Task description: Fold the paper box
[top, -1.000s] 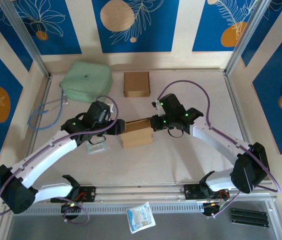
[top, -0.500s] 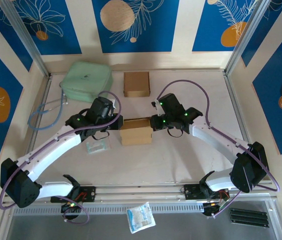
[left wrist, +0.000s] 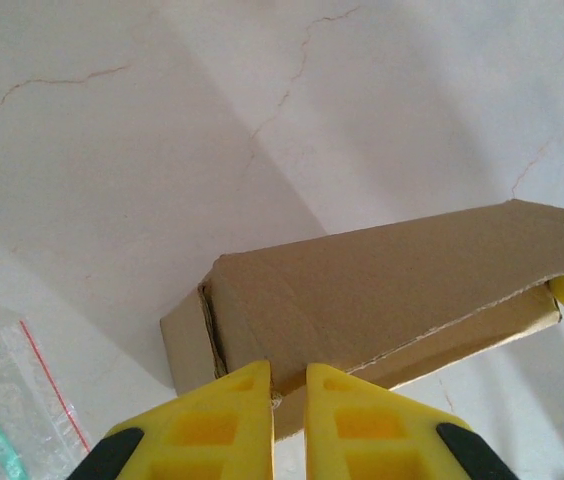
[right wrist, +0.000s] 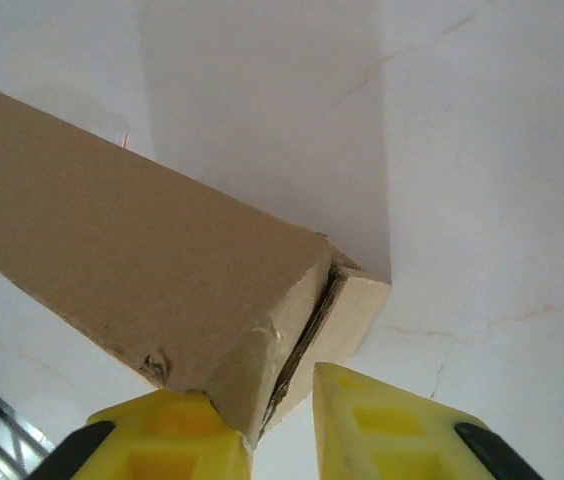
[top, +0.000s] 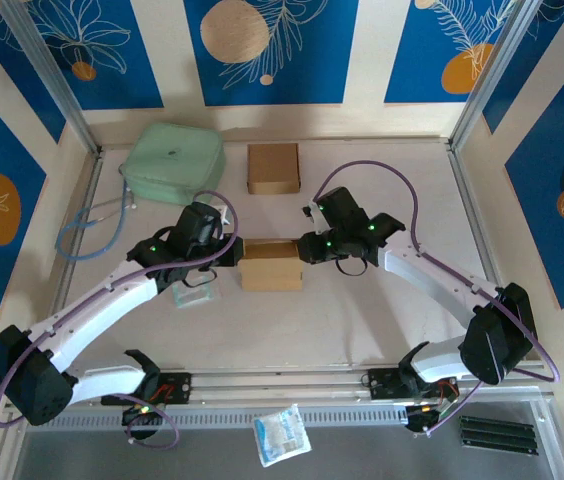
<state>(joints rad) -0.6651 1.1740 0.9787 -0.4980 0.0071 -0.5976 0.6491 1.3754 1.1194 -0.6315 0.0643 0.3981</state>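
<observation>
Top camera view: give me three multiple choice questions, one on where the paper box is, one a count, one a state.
1. Where is the paper box? A at the near edge; B between the left pincer and right pincer; C in a far corner.
2. How many cardboard boxes stand on the table? A one; B four; C two.
3. The right pincer's fingers are: A apart; B pressed together; C crossed.
Key: 1B, a pincer at each end; 2C, a second box sits behind; 3A, a gap shows between them.
</observation>
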